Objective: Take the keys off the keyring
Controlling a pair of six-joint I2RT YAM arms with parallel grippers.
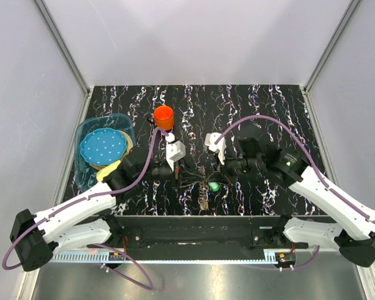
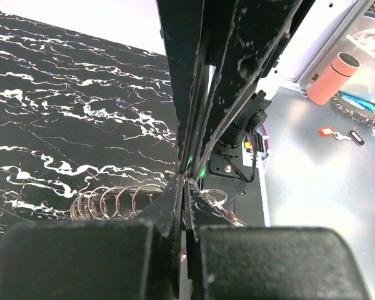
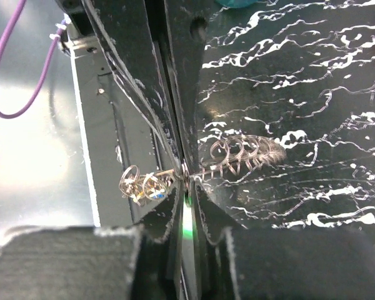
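Left end effector: fingers pressed flat together, pinching a thin wire loop of the keyring. It sits on the arm-base side of the orange cup, slightly to the cup's right and well apart from it.
Keyring: a string of small silvery wire loops high over the black marbled worktop, on the arm-base side of the orange cup and to its right. It is caught between the two end effectors. One bunch of loops fans out on each side of the pinch point, and a short tail trails away from the cup toward the arm bases.
Keys: one green head shows just right of the loops, farther right of the orange cup than the left fingertips. Other heads are too small to make out.
Right end effector: closed on the same keyring wire, tip to tip with the left one. It reaches in from the side of the bunch farthest from the orange cup.
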